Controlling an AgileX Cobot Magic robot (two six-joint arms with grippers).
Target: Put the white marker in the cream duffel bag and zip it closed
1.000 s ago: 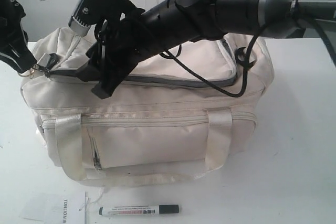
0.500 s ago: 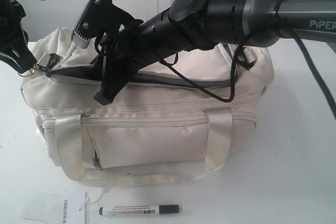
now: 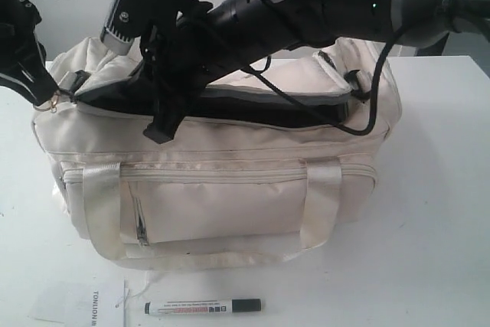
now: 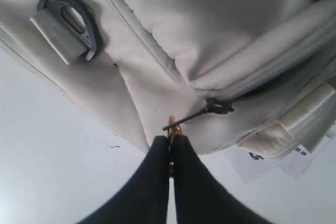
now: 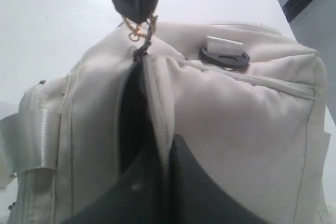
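the cream duffel bag (image 3: pixel 230 189) fills mid-frame, its top flap (image 3: pixel 291 74) raised off the dark lining. the right gripper (image 5: pixel 164 150) is clamped on the flap's edge. at upper left the left gripper (image 4: pixel 170 141) pinches the zip pull ring (image 4: pixel 173 125). the white marker (image 3: pixel 203 306) lies on the table (image 3: pixel 429 250) at bottom centre, not yet packed, and zipping remains.
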